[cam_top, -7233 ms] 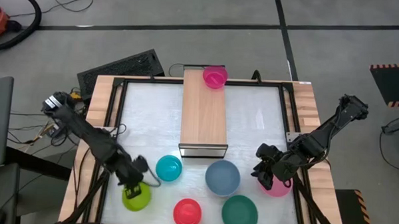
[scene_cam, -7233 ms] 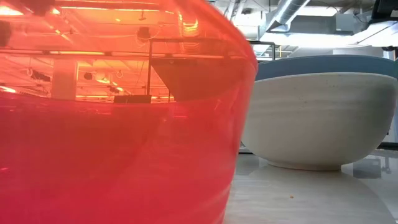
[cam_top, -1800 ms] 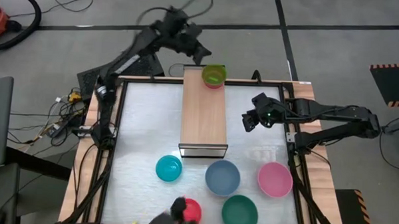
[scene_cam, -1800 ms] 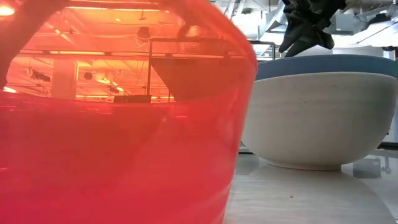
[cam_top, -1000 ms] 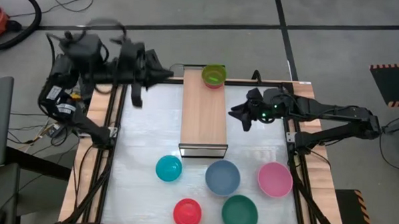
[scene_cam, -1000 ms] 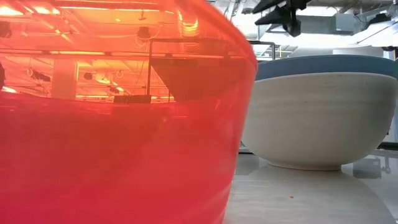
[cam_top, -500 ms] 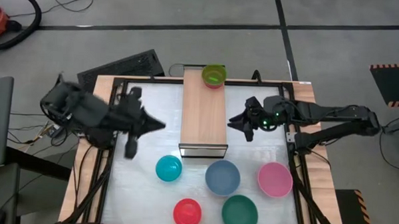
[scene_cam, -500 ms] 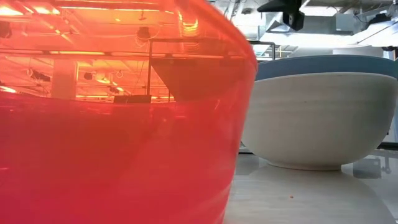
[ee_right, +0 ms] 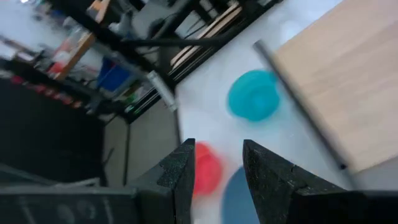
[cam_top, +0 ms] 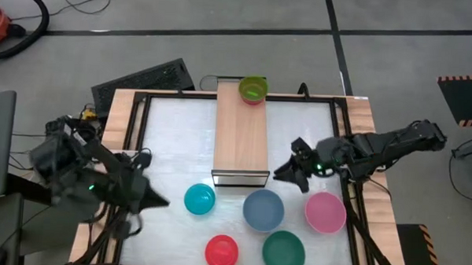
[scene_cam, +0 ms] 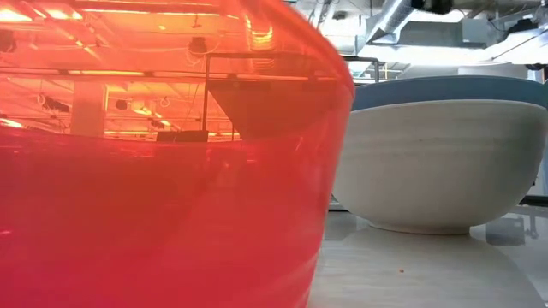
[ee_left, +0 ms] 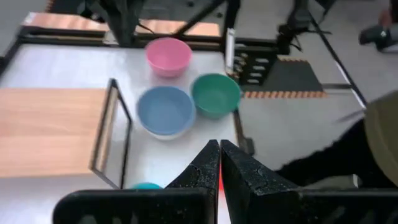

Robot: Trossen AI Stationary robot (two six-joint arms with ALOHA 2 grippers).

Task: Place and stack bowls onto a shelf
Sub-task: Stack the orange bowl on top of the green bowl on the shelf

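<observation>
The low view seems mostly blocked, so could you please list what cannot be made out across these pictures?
- Low view: the red bowl fills the frame, hiding the shelf and most bowls; only the grey-blue bowl shows beside it.
- High view: the left gripper is motion-blurred, its fingers unreadable there.
- High view: the magenta-pink bowl is mostly covered by the lime green bowl stacked in it.
- Left wrist view: the cyan bowl is cut off by that arm's own fingers.

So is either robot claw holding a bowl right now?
No. The left claw is shut on nothing, and the right claw is open with nothing between its fingers. All the bowls sit free.
</observation>
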